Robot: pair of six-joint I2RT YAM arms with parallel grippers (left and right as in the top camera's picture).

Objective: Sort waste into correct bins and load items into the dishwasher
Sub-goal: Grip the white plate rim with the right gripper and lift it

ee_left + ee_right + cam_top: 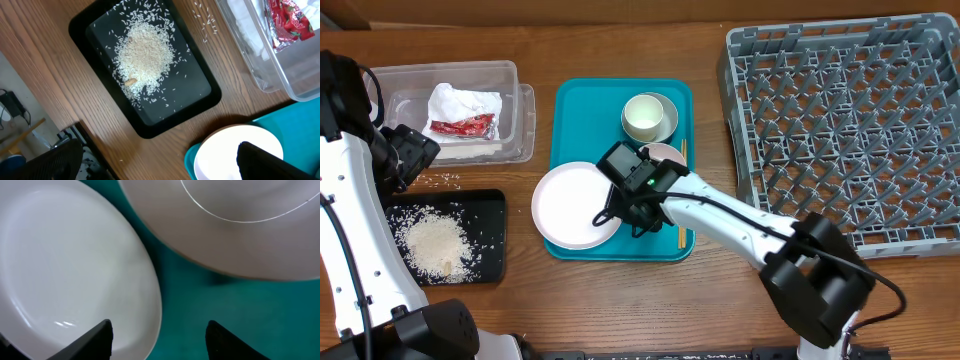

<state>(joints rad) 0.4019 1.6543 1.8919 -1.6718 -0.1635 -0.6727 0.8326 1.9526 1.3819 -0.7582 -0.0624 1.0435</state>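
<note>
Two sets apart: right jaws astride the plate [568,205] rim, left jaws wide and empty.

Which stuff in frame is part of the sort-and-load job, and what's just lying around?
Job:
plate
white cup
pale bowl
chopsticks
dish rack
clear tub holding napkin and red wrapper
black tray with rice
stray grains

Lying about:
teal tray under the dishes
table
</note>
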